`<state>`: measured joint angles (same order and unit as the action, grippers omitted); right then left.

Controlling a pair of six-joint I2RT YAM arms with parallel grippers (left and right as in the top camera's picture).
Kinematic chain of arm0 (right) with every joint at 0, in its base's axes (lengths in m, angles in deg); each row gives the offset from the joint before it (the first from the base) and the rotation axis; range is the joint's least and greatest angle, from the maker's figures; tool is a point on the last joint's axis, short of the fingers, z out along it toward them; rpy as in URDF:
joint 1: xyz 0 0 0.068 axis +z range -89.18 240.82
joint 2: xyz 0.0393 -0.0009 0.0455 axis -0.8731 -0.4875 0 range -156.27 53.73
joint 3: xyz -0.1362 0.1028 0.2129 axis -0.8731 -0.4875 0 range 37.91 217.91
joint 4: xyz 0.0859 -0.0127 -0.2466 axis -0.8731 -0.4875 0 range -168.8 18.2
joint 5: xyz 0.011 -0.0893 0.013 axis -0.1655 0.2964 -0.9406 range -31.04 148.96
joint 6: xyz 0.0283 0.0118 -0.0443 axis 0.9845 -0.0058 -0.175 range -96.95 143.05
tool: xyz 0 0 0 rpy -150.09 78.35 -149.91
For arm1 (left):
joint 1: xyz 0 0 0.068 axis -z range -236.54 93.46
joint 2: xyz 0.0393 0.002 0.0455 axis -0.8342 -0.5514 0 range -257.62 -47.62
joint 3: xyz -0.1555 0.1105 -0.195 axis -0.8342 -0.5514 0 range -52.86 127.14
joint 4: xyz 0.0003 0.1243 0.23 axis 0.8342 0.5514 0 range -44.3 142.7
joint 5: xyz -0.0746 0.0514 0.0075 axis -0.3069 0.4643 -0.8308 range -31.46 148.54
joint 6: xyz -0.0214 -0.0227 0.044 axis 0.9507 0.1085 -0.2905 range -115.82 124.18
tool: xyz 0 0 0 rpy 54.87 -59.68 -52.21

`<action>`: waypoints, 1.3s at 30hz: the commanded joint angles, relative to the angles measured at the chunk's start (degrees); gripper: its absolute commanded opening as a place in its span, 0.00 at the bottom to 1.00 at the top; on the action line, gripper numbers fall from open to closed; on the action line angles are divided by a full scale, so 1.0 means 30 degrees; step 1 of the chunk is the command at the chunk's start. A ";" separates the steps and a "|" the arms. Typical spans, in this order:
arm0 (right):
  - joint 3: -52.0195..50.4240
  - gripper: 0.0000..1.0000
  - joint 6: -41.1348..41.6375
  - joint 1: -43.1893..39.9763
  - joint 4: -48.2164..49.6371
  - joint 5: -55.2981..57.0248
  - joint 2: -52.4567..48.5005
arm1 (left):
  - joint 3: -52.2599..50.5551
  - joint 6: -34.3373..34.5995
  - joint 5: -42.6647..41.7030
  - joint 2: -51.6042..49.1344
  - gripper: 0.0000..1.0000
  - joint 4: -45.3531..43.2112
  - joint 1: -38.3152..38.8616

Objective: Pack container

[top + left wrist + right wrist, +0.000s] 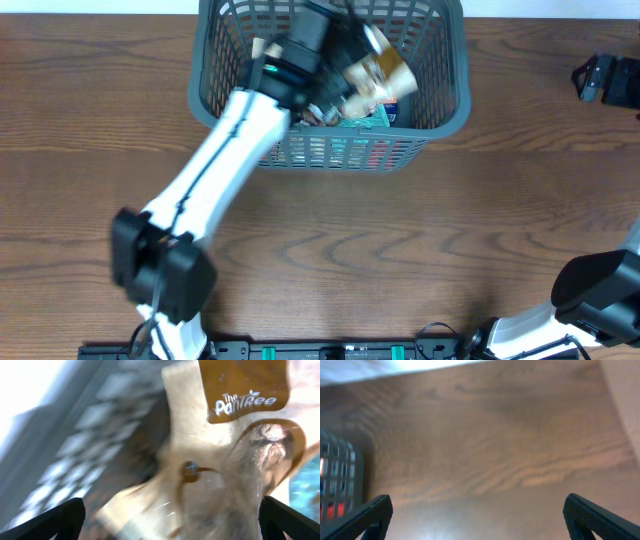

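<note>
The container (330,152), a dark grey lattice basket, stands at the table's far edge. My left gripper (352,48) reaches into it from the left. In the left wrist view its fingers (60,520) stand wide apart, so the gripper (172,520) is open. A tan and brown snack pouch (240,395) lies blurred just below the jaws, not pinched by either finger. The overhead view shows that pouch (385,65) inside the basket at the right. The basket's slotted wall (85,450) passes on the left. My right gripper (480,517) hangs open over bare wood, far right of the basket (335,480).
A teal packet (375,118) and red items (290,152) lie in the basket under the pouch. The right arm's head (605,78) sits at the far right edge of the brown wooden table (400,250). Both arm bases stand along the near edge.
</note>
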<state>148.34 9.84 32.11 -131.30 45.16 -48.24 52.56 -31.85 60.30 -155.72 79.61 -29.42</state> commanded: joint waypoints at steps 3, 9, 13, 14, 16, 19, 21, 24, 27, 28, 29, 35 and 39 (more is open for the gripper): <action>0.3752 0.99 -0.0175 0.0925 0.1392 -0.0350 0.0080 | 0.0831 0.5348 0.0437 0.4036 0.99 0.1421 -0.4065; 0.5734 0.99 0.0452 0.2098 0.0095 0.0780 0.0080 | 0.0831 0.7278 0.0437 0.6207 0.99 0.4896 -0.8123; 0.5741 0.99 0.1217 0.2878 -0.1428 0.1989 0.0095 | 0.0816 0.7366 0.0437 0.6914 0.99 0.6761 -0.9661; 0.5741 0.99 0.1406 0.3060 -0.1778 0.2288 0.0095 | 0.0809 0.7555 0.0437 0.7023 0.99 0.7060 -0.9938; 0.5741 0.99 0.1807 0.3322 -0.2244 0.2973 0.0131 | 0.0809 0.7774 0.0430 0.7176 0.99 0.7519 -1.0316; 0.5741 0.99 0.2557 0.3679 -0.2994 0.4634 0.0262 | 0.0568 0.8269 0.0430 0.7482 0.99 0.7861 -1.0440; 0.5741 0.99 0.2688 0.3847 -0.3417 0.5319 0.0437 | 0.0248 0.8437 0.0430 0.7854 0.99 0.7963 -1.0433; 0.5734 0.99 0.2674 0.3942 -0.4022 0.5391 0.0984 | -0.0619 0.8939 0.0423 0.8772 0.99 0.8349 -1.0426; 0.5508 0.99 0.2674 0.3956 -0.4619 0.5348 0.1858 | -0.2550 0.9041 0.0408 1.0258 0.99 0.8109 -1.0382; 0.5297 0.99 0.2645 0.3963 -0.4750 0.5282 0.2222 | -0.3432 0.9027 0.0284 1.0870 0.99 0.7788 -1.0367; 0.4969 0.99 0.2572 0.4000 -0.4809 0.5144 0.2623 | -0.4393 0.9005 0.0153 1.1504 0.99 0.7380 -1.0360; 0.0583 0.99 0.1428 0.4546 -0.3767 0.3956 0.5982 | -1.0244 0.8969 -0.1005 1.5234 0.99 0.5304 -0.9843; -0.4007 0.99 0.1151 0.5144 -0.1967 0.3322 0.8677 | -1.3136 0.8939 -0.1027 1.7180 0.99 0.4794 -0.9333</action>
<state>145.80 15.09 45.77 -139.63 57.83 -27.00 18.60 -5.86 58.50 -107.98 94.84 -58.58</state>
